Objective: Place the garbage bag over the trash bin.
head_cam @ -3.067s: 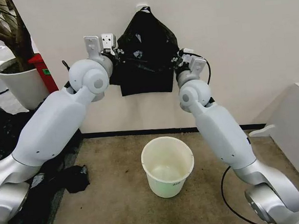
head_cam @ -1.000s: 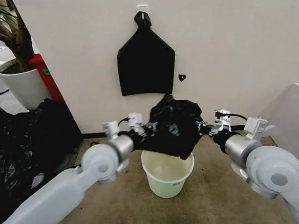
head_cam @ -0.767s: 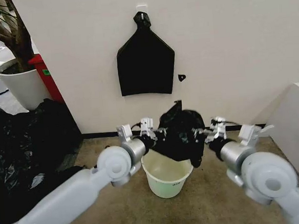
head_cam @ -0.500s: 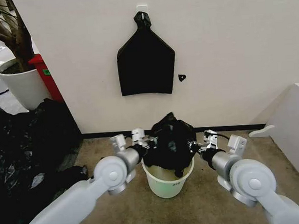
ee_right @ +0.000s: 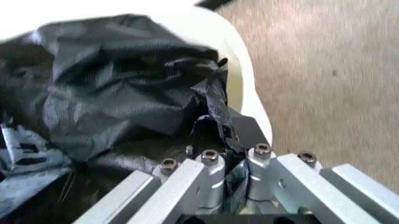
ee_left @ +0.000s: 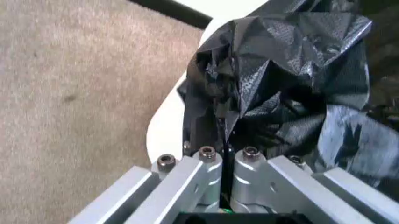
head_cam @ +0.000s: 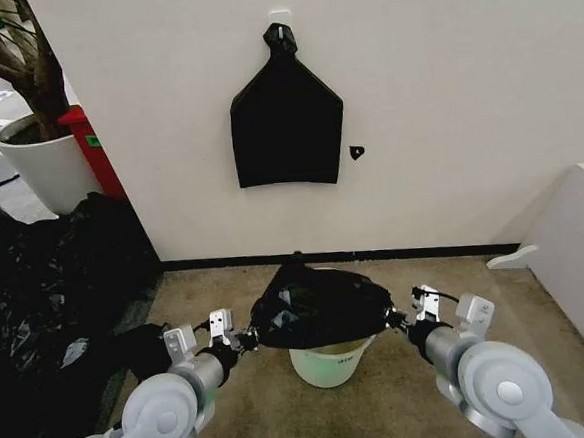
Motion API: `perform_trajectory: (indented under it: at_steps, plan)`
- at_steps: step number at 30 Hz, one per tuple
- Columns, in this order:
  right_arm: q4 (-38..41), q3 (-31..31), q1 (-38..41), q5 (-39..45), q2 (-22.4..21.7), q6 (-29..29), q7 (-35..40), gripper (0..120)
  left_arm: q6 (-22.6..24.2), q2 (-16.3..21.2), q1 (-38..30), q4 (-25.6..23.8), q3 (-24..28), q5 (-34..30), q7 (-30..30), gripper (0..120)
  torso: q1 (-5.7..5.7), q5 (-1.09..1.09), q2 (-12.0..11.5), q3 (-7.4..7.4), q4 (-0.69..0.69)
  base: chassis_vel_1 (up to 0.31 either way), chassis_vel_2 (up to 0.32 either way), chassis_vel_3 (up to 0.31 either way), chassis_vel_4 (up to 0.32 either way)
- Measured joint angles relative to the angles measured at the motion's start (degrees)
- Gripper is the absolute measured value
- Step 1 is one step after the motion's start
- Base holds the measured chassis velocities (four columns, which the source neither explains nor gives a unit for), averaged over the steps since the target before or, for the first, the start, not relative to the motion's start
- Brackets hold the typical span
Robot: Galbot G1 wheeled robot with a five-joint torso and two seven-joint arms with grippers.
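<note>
The glossy black garbage bag (head_cam: 318, 307) lies spread over the mouth of the cream-white trash bin (head_cam: 327, 365), whose lower wall shows beneath it. My left gripper (head_cam: 248, 336) is shut on the bag's left edge beside the rim. On the other side my right gripper (head_cam: 391, 318) is shut on the bag's right edge. In the left wrist view the garbage bag (ee_left: 281, 79) bunches between the fingers (ee_left: 209, 161) over the bin's rim (ee_left: 165, 130). The right wrist view shows the garbage bag (ee_right: 106, 107) pinched at the bin's rim (ee_right: 246, 102).
A flat black bundle (head_cam: 287, 119) hangs on the wall behind. A large heap of black plastic (head_cam: 48, 316) lies on the floor at the left, near a white plant pot (head_cam: 42, 161). A white partition (head_cam: 576, 259) stands at the right. Carpet lies in front of the bin.
Both grippers have come down from above the bin with the bag stretched between them; the bag now drapes over the bin's mouth instead of hanging bunched above it.
</note>
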Motion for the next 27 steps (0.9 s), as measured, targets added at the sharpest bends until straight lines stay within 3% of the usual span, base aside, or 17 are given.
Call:
perform_trajectory:
  at_steps: [8,11,17,21,27]
  plan:
    - [0.01,-0.9,-2.65,-0.45,2.66,-0.84,1.97,0,-0.05,-0.56,2.61,1.4,0.06,2.59,0.91,0,0.0,0.0,0.0,0.0,0.02,0.0,0.0,0.0,0.0]
    - [-3.91,-1.12,-2.48,-2.38,4.11,-0.97,1.31,0,-0.07,-0.96,2.35,3.98,0.63,4.35,2.37,0,0.0,0.01,0.0,0.01,0.03,0.0,0.0,0.0,0.0]
    - [-8.29,-1.01,-2.39,-5.31,5.33,-0.69,-0.52,0,-0.29,-3.37,-0.35,7.99,3.24,6.94,3.89,0,0.0,0.01,0.0,0.01,0.03,0.0,0.0,0.0,0.0]
    - [-10.9,-0.03,-2.11,-7.48,5.64,0.37,-4.29,0,-0.72,-6.99,-6.64,11.2,8.25,8.13,4.0,0,0.0,0.01,0.0,0.01,0.01,0.0,0.0,0.0,0.0]
    - [-13.05,-0.04,-1.21,-10.38,6.26,0.53,-9.16,0,-1.28,-7.97,-8.33,13.48,9.54,8.87,4.27,0,0.0,0.01,0.0,0.01,0.03,0.0,0.0,0.0,0.0]
